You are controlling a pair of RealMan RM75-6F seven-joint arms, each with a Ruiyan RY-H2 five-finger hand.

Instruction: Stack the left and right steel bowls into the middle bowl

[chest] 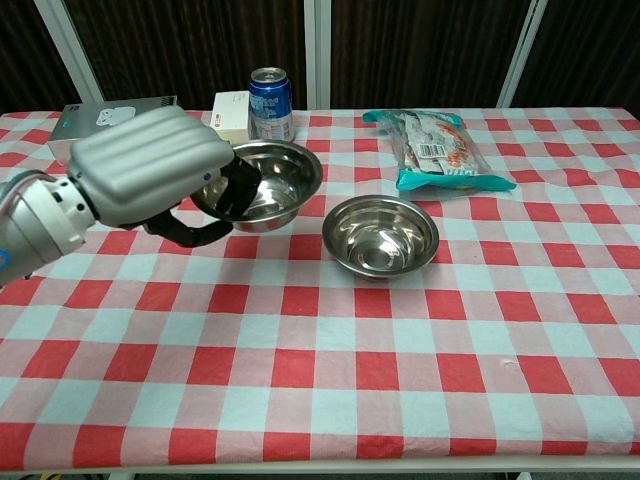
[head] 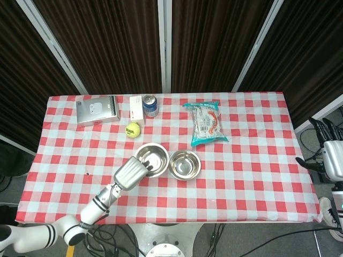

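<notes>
Two steel bowls visible. Left hand (chest: 150, 175) grips left bowl (chest: 268, 182) by rim, raised just beside middle bowl (chest: 380, 234) on tabletop (chest: 330, 370). Right hand (head: 333, 160) off table edge, apparently empty, fingers spread.

A staged test room, like a lab: the counter (head: 252, 176) wears a red-checked cloth, dark curtain panels (head: 112, 43) in pale frames hang behind it, and loose cables (head: 214, 235) trail on the floor below it.

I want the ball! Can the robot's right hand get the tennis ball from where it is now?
Probably not. The right hand hangs off the table's far right edge, while the tennis ball lies far left, beyond the snack bag.
</notes>
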